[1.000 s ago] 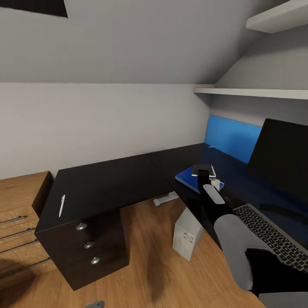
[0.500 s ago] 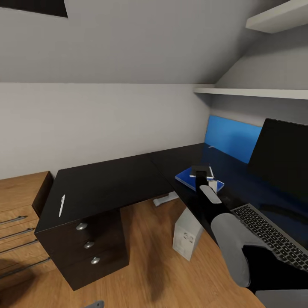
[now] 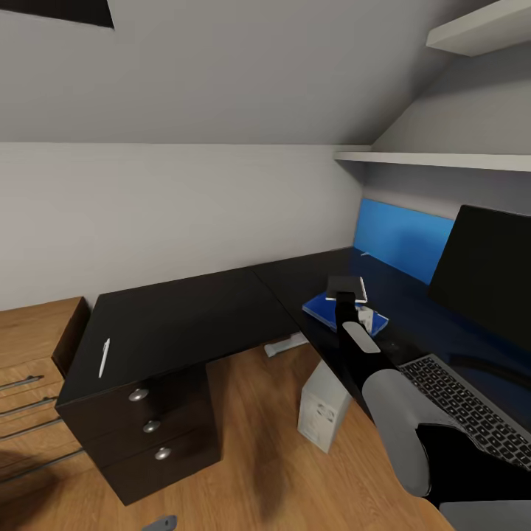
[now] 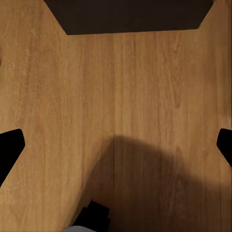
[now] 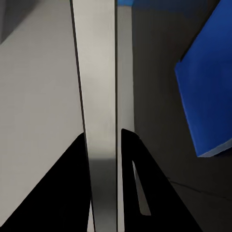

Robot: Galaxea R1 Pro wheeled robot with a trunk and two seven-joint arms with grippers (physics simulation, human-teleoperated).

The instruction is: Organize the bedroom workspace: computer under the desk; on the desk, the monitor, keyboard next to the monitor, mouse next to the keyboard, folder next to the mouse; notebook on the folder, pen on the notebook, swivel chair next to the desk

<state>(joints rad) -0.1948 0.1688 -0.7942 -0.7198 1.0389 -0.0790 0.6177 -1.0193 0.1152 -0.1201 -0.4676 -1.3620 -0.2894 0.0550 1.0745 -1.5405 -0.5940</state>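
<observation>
My right hand (image 3: 346,296) is clamped on the notebook's (image 3: 346,286) page edge, holding it just above the blue folder (image 3: 324,310) on the table (image 3: 184,317); it looks thin, light and stiff, so an edge pinch seems enough.

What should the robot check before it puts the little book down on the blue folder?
1. Right gripper gripping the notebook: ok, the fingers pinch its white page edges.
2. Folder lying flat on the desk: ok.
3. Notebook lined up over the folder: cannot tell; in the head view it hangs above the folder's far part, and the arm hides some of it.
4. Folder top free of other things: cannot tell, the arm covers part.
5. Pen ready for later: ok, it lies on the desk's far end above the drawers.
6. Left gripper out of the way: ok, it is open above the floor.
</observation>
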